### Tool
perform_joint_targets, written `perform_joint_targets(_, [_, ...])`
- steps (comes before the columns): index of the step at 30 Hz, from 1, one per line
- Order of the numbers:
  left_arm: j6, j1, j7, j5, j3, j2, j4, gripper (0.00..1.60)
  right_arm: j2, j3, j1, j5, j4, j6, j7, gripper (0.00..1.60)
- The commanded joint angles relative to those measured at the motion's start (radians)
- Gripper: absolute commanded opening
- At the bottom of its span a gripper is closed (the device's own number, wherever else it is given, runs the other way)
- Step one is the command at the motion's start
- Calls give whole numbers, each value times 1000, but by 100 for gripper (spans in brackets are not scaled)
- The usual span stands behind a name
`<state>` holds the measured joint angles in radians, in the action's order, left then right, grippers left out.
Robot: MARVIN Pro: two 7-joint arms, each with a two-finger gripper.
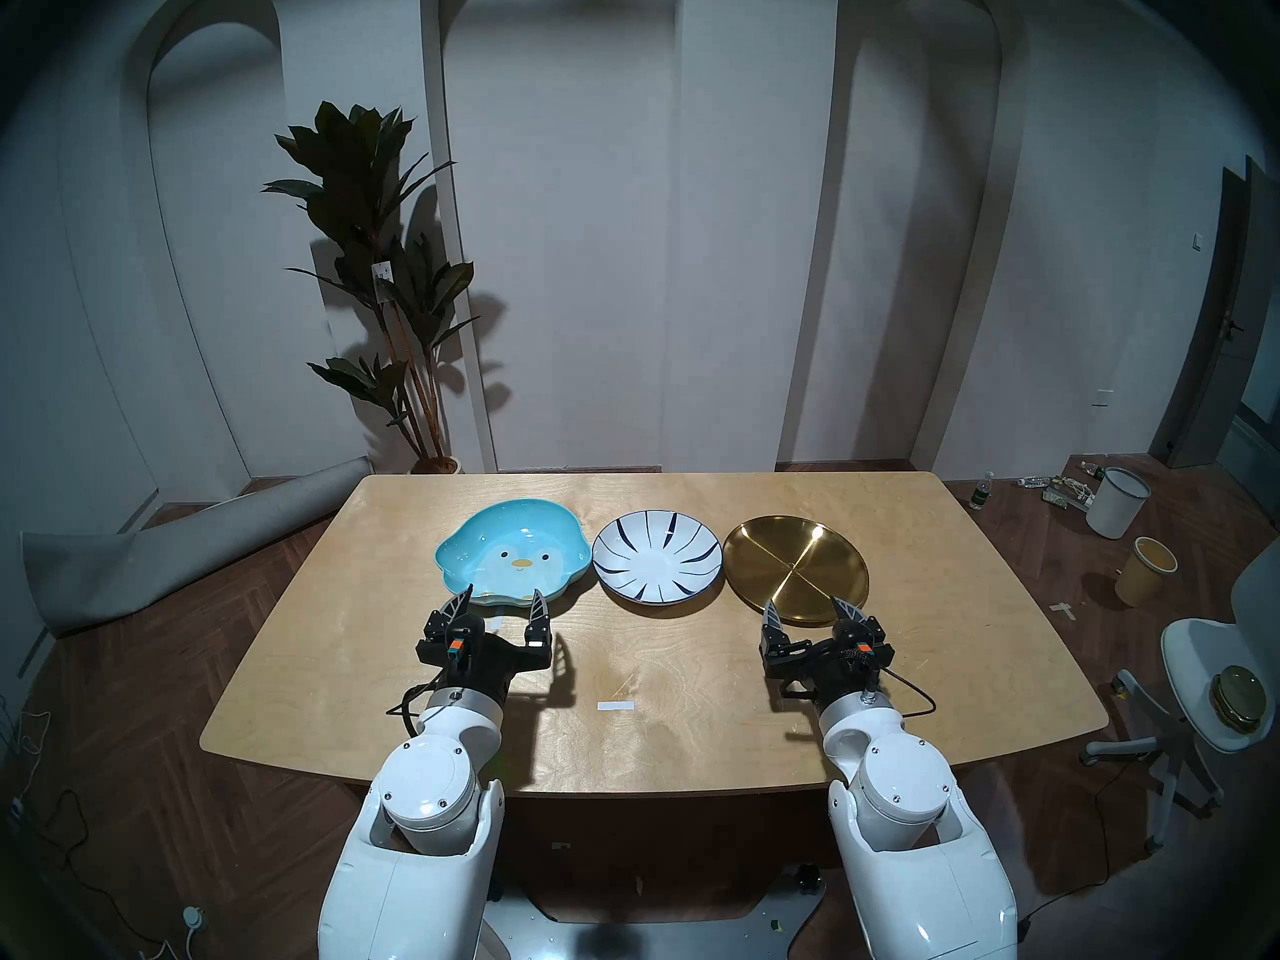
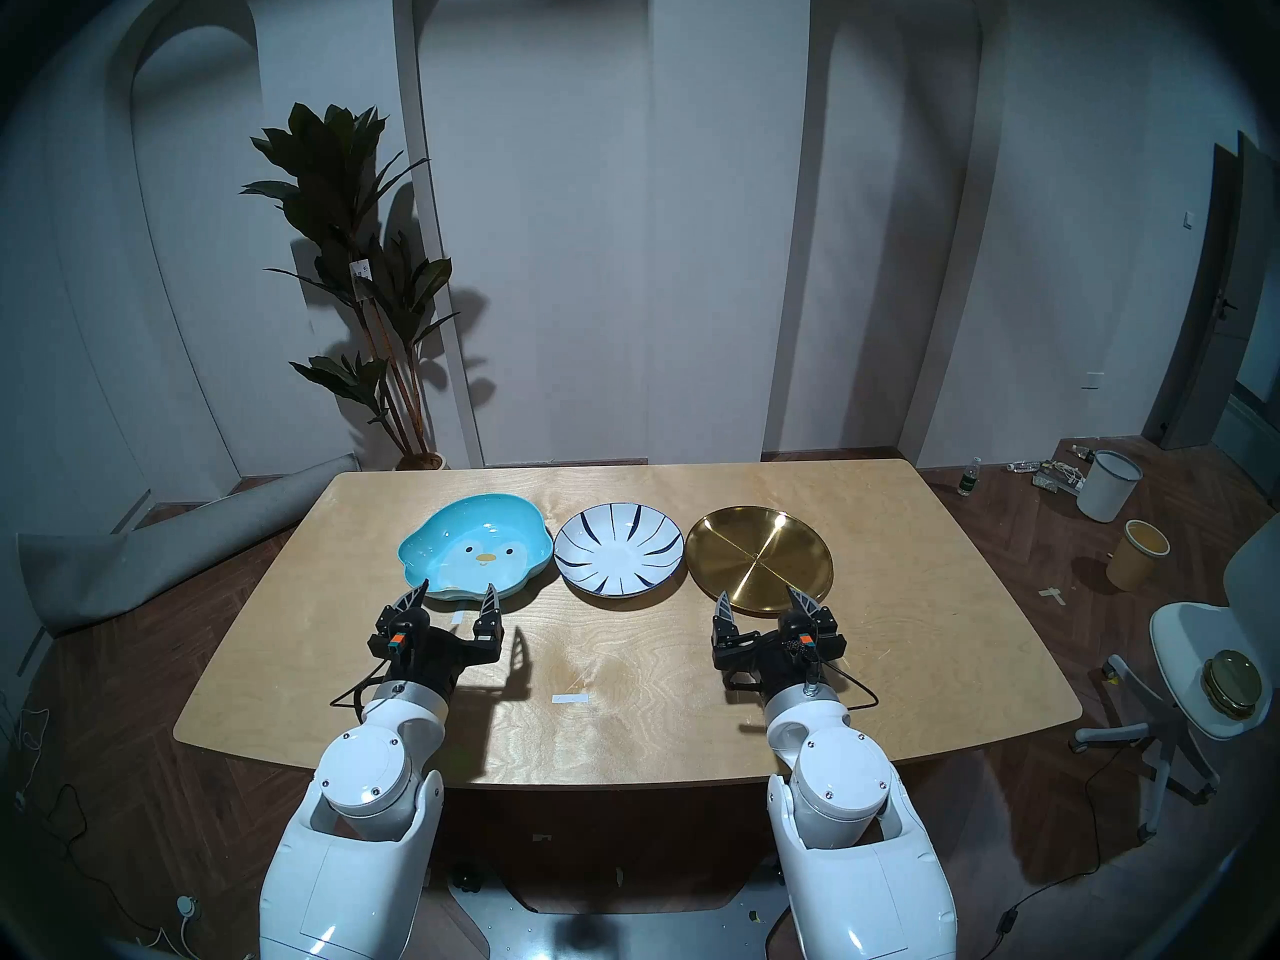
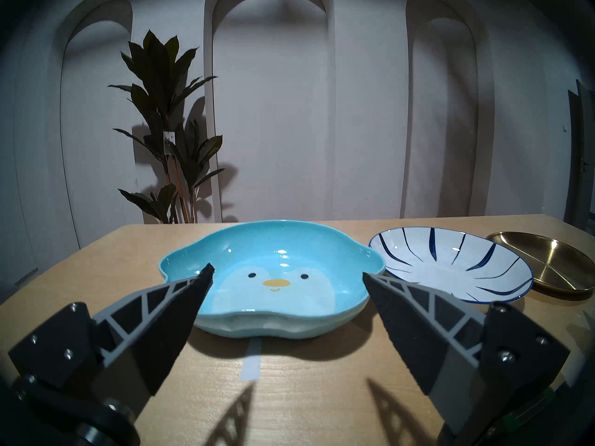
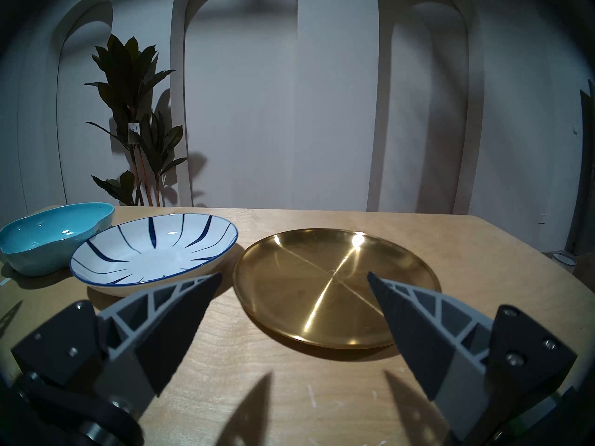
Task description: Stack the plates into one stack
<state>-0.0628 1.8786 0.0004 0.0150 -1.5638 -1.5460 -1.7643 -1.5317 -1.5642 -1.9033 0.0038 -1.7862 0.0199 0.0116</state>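
Observation:
Three plates lie side by side in a row on the wooden table [image 1: 692,730]. The wavy turquoise penguin plate [image 1: 516,548] [image 2: 478,541] [image 3: 273,274] [image 4: 48,239] is on the left. The white plate with dark-blue stripes [image 1: 658,555] [image 2: 618,548] [image 3: 450,265] [image 4: 154,252] is in the middle. The shiny gold plate [image 1: 795,569] [image 2: 758,559] [image 3: 553,262] [image 4: 322,281] is on the right. My left gripper [image 1: 502,598] [image 2: 457,595] [image 3: 288,271] is open and empty just before the penguin plate. My right gripper [image 1: 807,609] [image 2: 758,600] [image 4: 294,276] is open and empty just before the gold plate.
A white tape strip [image 1: 615,705] lies on the table between my arms, another [image 3: 252,361] under the penguin plate's near edge. Off the table to the right stand a yellow cup [image 1: 1144,569], a white bin [image 1: 1116,501] and a chair with a gold-lidded tin [image 1: 1236,695].

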Motion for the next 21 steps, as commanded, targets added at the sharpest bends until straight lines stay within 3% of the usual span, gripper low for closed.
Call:
perform_joint_targets(1, [-39, 14, -22, -3, -16, 28, -56, 160, 9, -27, -40, 4, -82, 15, -7, 160])
perform_joint_targets(6, [-90, 25, -39, 12, -25, 51, -46, 160, 17, -23, -42, -6, -81, 6, -8, 160])
perform_joint_targets(12, [-101, 13, -47, 49, -34, 74, -24, 160, 8, -56, -63, 9, -98, 12, -33, 160])
perform_joint_targets(16, [33, -15, -55, 108, -33, 103, -54, 160, 23, -83, -91, -18, -124, 0, -61, 160])
perform_joint_targets(21, [102, -68, -87, 148, -38, 133, -95, 160, 35, -122, -115, -18, -137, 9, -72, 160])
